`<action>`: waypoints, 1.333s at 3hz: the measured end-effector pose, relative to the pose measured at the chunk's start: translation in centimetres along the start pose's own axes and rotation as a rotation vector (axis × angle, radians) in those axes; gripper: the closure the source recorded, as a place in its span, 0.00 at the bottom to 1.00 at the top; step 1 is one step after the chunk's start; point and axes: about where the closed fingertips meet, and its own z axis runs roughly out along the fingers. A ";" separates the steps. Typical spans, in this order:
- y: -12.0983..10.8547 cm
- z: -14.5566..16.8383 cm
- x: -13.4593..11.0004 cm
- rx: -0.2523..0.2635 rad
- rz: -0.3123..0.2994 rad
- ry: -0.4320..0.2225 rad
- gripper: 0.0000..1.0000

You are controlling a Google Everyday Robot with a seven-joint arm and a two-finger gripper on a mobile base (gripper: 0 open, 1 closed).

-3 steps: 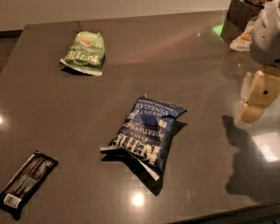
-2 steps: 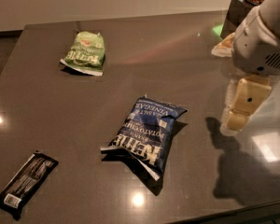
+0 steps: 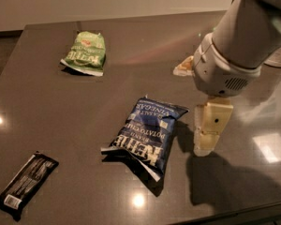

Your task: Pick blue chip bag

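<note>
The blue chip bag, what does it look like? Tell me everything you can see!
The blue chip bag is dark navy, shiny and crinkly like foil, with big white KETTLE letters upside down from this view. It lies flat on the dark table, near the front middle. The end effector hangs close beside it on the picture's right, apparently not touching it.

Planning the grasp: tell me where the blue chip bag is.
In the camera view, the blue chip bag lies in the middle of the table, just picture-left of the gripper. The green bag is far behind it and the black bar front left.
</note>
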 end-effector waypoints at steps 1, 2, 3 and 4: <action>0.2 2.2 -1.3 -0.049 -0.060 -0.032 0.00; 0.2 4.1 -2.3 -0.085 -0.107 -0.058 0.00; 0.2 5.9 -3.0 -0.112 -0.155 -0.073 0.00; 0.5 7.2 -3.6 -0.123 -0.202 -0.079 0.00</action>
